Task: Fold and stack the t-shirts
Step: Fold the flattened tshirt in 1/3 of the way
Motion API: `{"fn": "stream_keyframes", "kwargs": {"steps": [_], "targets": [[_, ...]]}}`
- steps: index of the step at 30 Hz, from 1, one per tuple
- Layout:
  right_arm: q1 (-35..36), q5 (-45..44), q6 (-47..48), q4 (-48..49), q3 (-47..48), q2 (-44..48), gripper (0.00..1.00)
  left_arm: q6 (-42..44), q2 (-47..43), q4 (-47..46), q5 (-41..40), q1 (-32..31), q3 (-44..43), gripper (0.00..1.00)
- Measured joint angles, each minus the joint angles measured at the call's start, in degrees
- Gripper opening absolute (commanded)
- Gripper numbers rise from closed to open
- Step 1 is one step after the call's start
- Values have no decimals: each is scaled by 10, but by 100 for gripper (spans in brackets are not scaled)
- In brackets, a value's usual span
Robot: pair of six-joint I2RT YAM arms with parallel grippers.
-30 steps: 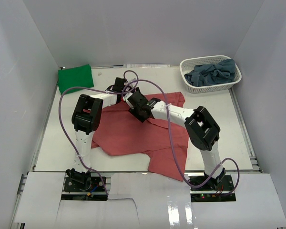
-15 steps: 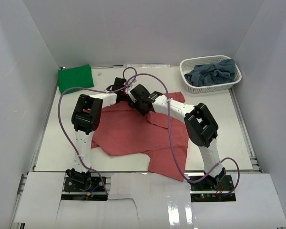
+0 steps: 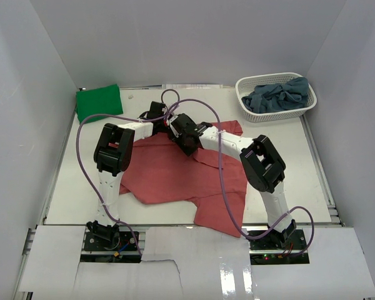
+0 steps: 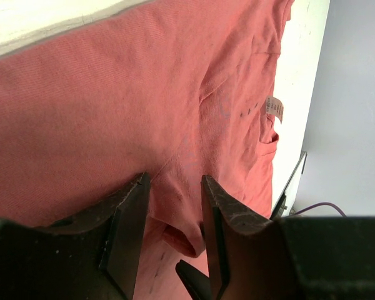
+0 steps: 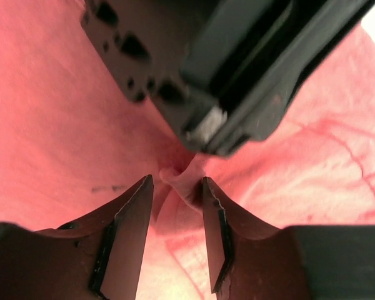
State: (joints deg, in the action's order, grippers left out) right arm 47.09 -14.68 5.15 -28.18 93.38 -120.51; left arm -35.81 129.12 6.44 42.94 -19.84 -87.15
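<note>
Looks early on. Folded so far: just green shirt (image 3: 99,102), beyond far-left corner of red shirt (image 3: 175,178). At red shirt's far edge with left gripper (image 4: 174,181) and right gripper (image 5: 177,181), jaws half-open around raised cloth ridges, nearly touching. Left to do: fold rumpled red shirt, then blue shirts (image 3: 280,94) heaped in basket (image 3: 247,111), far right of it. Crowded by purple cables (image 3: 79,150).

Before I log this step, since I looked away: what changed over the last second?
The right gripper barely moved, still beside the left gripper, and now straddles a raised fold of the salmon-red t-shirt. The left gripper, green t-shirt and basket of grey-blue t-shirts stayed put.
</note>
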Motion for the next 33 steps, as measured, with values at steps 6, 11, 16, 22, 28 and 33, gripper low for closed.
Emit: {"fn": "stream_keyframes", "kwargs": {"steps": [6, 11, 16, 22, 28, 33], "targets": [[12, -30, -13, -5, -6, 4, 44, 0, 0, 0, 0, 0, 0, 50], [19, -51, -18, -18, 2, 2, 44, 0, 0, 0, 0, 0, 0, 50], [21, -64, -22, -23, 10, -7, 46, 0, 0, 0, 0, 0, 0, 50], [23, -65, -31, -14, -44, 24, 47, 0, 0, 0, 0, 0, 0, 50], [37, -86, -32, -5, -113, 92, 49, 1, 0, 0, 0, -1, 0, 50], [56, -101, -26, 7, -145, 117, 50, 3, 0, 0, 0, -1, 0, 50]]}}
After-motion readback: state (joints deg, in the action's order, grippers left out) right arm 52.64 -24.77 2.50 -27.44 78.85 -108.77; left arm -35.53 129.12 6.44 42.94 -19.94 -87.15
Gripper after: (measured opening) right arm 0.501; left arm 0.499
